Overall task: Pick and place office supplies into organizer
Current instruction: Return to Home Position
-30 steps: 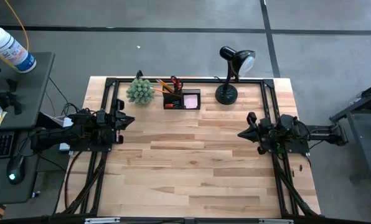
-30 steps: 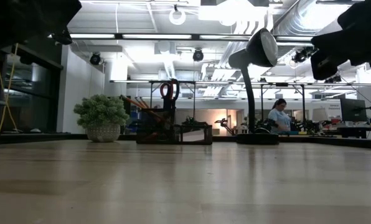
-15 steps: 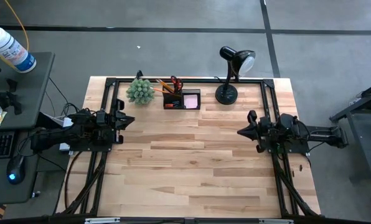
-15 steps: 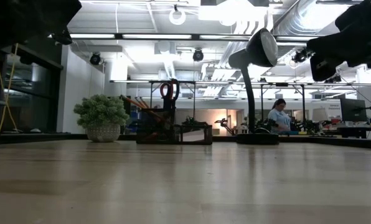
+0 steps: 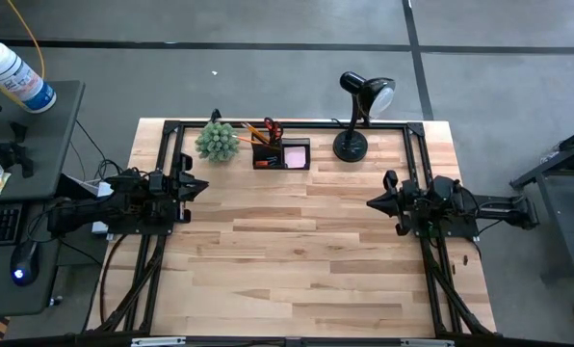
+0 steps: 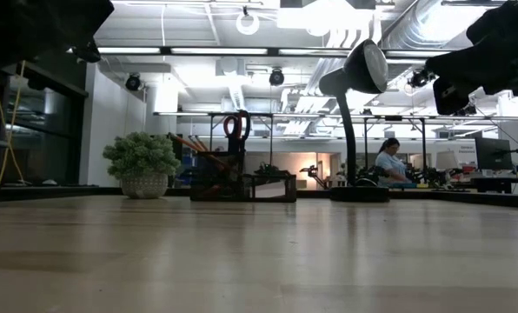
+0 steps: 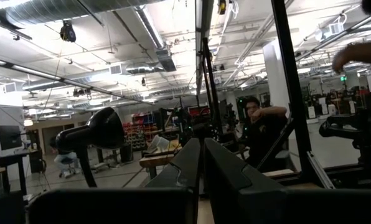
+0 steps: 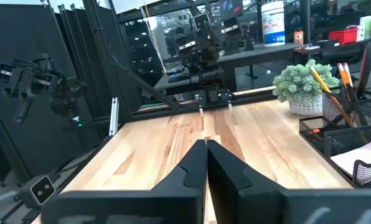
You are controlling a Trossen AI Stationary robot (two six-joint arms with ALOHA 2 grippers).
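Here both arms are at the sides of the counter [image 5: 297,270], raised above it. The left end effector [image 5: 202,186] hangs at the left edge and points inward. In its wrist view the two fingers [image 7: 184,167] are pressed together with nothing between them. The right end effector [image 5: 372,204] hangs at the right edge, facing the left one and well apart from it. Its fingers [image 8: 190,169] are also pressed together and empty.

The organizer [image 5: 281,154] stands at the far edge of the counter, between the green plant [image 5: 217,142] and the round base of the desk lamp [image 5: 351,146]. In its taller compartment, on the plant's side, the scissors [image 5: 272,127] stand with the handles up, and the pencils [image 5: 254,129] lean toward the plant. The pink sticky-note pad [image 5: 297,154] lies in the lower compartment, on the lamp's side. Some dark thing, perhaps a pen, stands with the pencils, but I cannot tell it surely.
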